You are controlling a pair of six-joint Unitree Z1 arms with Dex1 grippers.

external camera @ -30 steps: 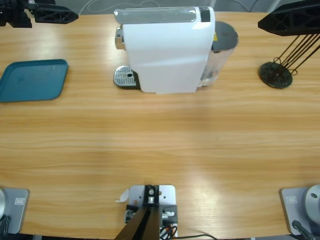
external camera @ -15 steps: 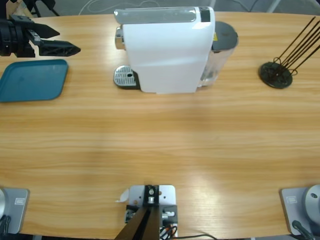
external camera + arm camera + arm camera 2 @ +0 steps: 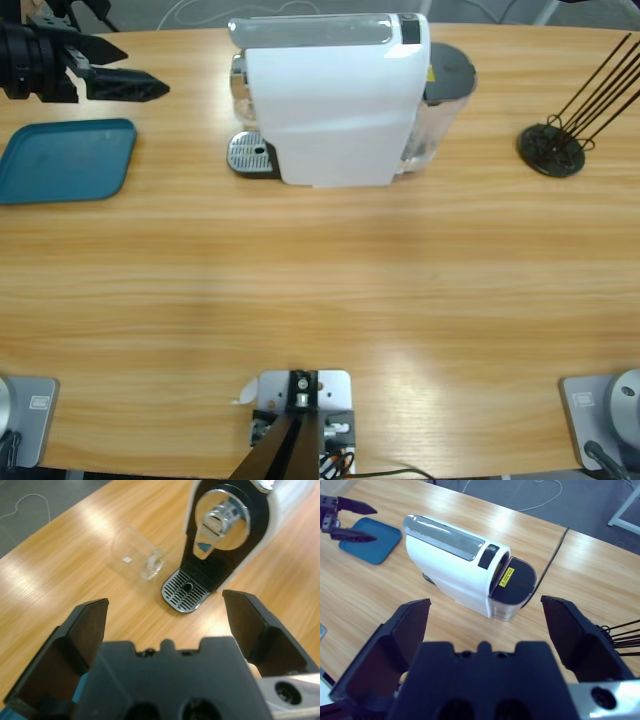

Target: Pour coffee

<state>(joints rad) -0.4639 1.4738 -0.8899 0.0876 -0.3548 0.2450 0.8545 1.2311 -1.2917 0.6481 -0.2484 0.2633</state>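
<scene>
The white coffee machine (image 3: pixel 330 100) stands at the table's far middle, its drip tray (image 3: pixel 250 153) facing left. My left gripper (image 3: pixel 147 70) hovers open at the far left, pointing toward the machine. The left wrist view looks between the open jaws of the left gripper (image 3: pixel 165 605) at the drip tray (image 3: pixel 187 591), the chrome spout (image 3: pixel 215 522) and a clear glass (image 3: pixel 137 560) beside the tray. No coffee is visible. My right gripper (image 3: pixel 485 607) is open, high to the right of the machine (image 3: pixel 455 570), and is out of the high view.
A teal tray (image 3: pixel 65 160) lies at the left, just below the left gripper. A black wire rack (image 3: pixel 552 148) stands at the far right. The machine's grey water tank (image 3: pixel 445 80) sits on its right side. Bare wood fills the near half of the table.
The left gripper has dropped in from the top-left corner and crept right toward the machine. The right gripper has withdrawn from the high view's upper right corner.
</scene>
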